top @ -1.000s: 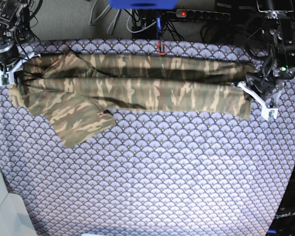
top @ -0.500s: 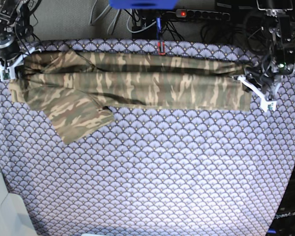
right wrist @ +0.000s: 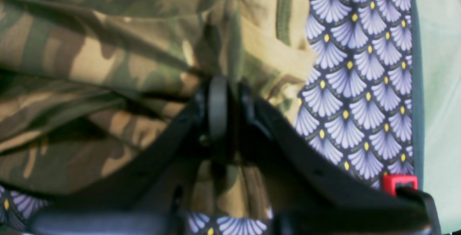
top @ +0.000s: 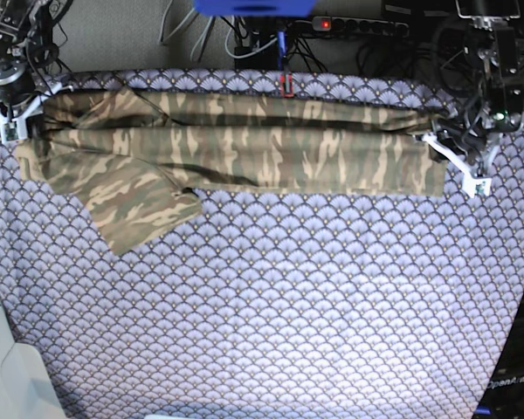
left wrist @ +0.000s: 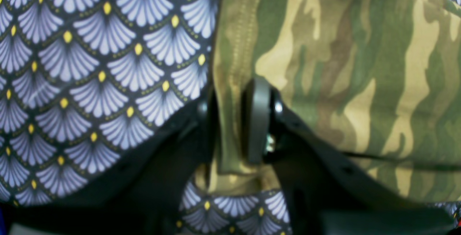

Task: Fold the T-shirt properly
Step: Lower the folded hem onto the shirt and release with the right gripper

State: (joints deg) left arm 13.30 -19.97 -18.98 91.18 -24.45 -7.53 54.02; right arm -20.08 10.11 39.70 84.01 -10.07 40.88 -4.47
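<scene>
The camouflage T-shirt (top: 244, 144) lies as a long folded strip across the far part of the table, with one sleeve (top: 144, 209) sticking out toward me at its left end. At the strip's right end, my left gripper (top: 438, 147) stands open. In the left wrist view the shirt's stitched hem (left wrist: 230, 47) lies loosely between its parted fingers (left wrist: 257, 119). My right gripper (top: 22, 127) is at the strip's left end. Its pads (right wrist: 218, 109) are a narrow gap apart, and bunched cloth (right wrist: 252, 40) sits at the tips.
A purple scallop-patterned tablecloth (top: 271, 305) covers the whole table. A power strip and cables (top: 358, 26) lie behind the far edge, and a red clip (top: 286, 85) sits on that edge. A white object (top: 9, 375) sits at the near left corner.
Both grippers carried the shirt's ends a little toward the far edge. The strip now lies flatter and straighter. Both jaws have parted from their grip on the cloth.
</scene>
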